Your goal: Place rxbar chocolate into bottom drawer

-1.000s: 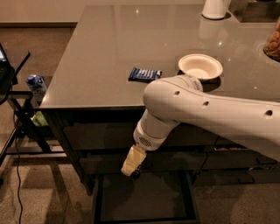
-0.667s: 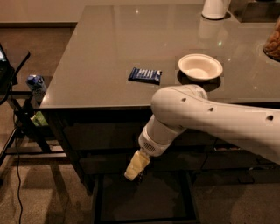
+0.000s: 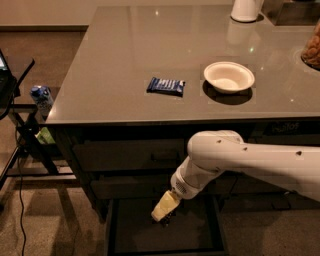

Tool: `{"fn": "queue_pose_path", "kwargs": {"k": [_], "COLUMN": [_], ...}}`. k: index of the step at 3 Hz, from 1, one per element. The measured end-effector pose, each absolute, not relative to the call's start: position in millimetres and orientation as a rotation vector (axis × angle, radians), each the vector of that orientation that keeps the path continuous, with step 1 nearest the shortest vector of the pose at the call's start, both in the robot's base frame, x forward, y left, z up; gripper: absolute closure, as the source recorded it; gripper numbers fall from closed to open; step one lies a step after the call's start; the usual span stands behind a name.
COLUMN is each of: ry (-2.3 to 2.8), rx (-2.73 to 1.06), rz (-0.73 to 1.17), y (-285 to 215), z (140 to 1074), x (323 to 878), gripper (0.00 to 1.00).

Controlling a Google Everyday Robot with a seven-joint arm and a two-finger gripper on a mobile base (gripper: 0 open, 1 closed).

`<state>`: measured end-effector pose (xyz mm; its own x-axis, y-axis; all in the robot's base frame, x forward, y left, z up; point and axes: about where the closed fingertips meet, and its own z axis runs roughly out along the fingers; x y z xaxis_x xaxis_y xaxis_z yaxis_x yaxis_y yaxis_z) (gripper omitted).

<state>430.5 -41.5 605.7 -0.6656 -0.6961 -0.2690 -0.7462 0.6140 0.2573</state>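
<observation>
The bottom drawer (image 3: 131, 236) of the dark grey cabinet stands pulled open, a wide tray with a dark floor. My gripper (image 3: 164, 211) hangs at the end of the white arm (image 3: 240, 160), pointing down over the middle of the open drawer, just above its floor. A small dark shape shows at the gripper's tip; I cannot tell whether it is the rxbar chocolate. No dark brown bar shows anywhere else, neither on the table nor on the drawer floor.
A blue-wrapped bar (image 3: 166, 86) and a white bowl (image 3: 229, 76) lie on the grey tabletop (image 3: 125, 55). Two shut handled drawers (image 3: 130, 156) sit above the open one. A white container (image 3: 246, 9) stands at the back. A black stand with a carton (image 3: 41, 96) is at the left.
The arm has swung down and to the right. The gripper has sunk from in front of the upper drawers to low over the open bottom drawer.
</observation>
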Motion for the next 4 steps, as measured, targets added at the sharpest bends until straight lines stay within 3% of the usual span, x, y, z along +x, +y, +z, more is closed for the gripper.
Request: {"fn": "queue_pose_path", "kwargs": {"k": [4], "ry": [2.928], "rx": [-0.860], "rz": [0.608], "y": [-73], "z": [493], "x": [413], "gripper": [1.00]}}
